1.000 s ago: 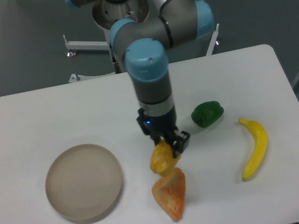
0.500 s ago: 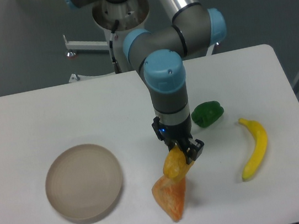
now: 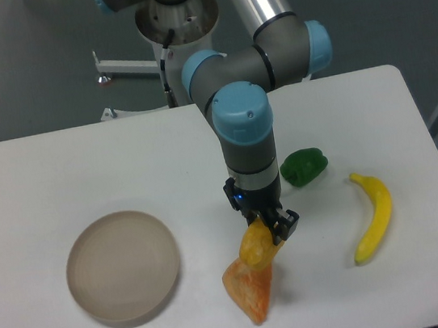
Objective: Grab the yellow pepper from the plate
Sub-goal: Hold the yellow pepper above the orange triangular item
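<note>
Hand (image 3: 265, 235) is clamped on the yellow pepper (image 3: 254, 245), fingers pinching it from the sides near its top, so the pepper hangs tilted below the wrist. Judging by the shadow and the overlap, it's clear of the bench (image 3: 57, 170), though I can't tell how high.

Pepper is not on the plate (image 3: 122, 265). Plate sits at 9 o'clock from the hand, well apart, nothing in it. So the pick part looks done; the pepper is off the dish and carried at about bench centre.

Directly at 6 o'clock of the pepper is the orange wedge piece (image 3: 250, 286), lying on the bench. Pepper's lower edge overlaps the wedge's top in this view; can't tell if they touch or if it's just line of sight. If the arm lowers here it likely lands on the wedge, so a set-down wants a sideways offset first.

Green pepper (image 3: 303, 166) is at 2 o'clock of the hand, near the wrist but apart. Banana (image 3: 373, 216) is at 3 o'clock, well apart, lying lengthwise.

Grip looks off-centre, which probably explains the tilt. Risk: a smooth toy could rotate or slip in the pinch under a fast move.
</note>
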You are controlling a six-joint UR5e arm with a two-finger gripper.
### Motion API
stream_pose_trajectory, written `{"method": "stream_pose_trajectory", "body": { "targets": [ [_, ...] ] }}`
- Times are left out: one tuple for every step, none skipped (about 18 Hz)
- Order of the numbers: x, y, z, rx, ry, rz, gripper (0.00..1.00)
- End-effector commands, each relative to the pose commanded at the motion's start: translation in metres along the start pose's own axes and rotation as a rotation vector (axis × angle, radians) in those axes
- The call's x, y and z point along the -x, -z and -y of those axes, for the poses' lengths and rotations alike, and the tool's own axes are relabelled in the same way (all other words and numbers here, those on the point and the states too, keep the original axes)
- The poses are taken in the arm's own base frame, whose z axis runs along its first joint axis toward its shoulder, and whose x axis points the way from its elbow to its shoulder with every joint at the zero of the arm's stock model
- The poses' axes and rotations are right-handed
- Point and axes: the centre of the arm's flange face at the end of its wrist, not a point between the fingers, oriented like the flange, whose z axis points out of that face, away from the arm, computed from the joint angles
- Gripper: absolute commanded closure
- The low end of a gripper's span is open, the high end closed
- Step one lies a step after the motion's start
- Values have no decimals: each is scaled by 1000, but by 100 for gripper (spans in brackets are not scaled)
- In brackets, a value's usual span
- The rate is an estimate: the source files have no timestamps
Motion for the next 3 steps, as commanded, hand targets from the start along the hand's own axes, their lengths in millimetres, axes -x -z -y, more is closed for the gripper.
{"method": "stream_pose_trajectory", "body": {
  "targets": [
    [0, 0, 0, -1, 0, 1, 63],
    [0, -1, 0, 0, 0, 0, 63],
    [-1, -1, 0, 1, 0, -1, 63]
  ]
}}
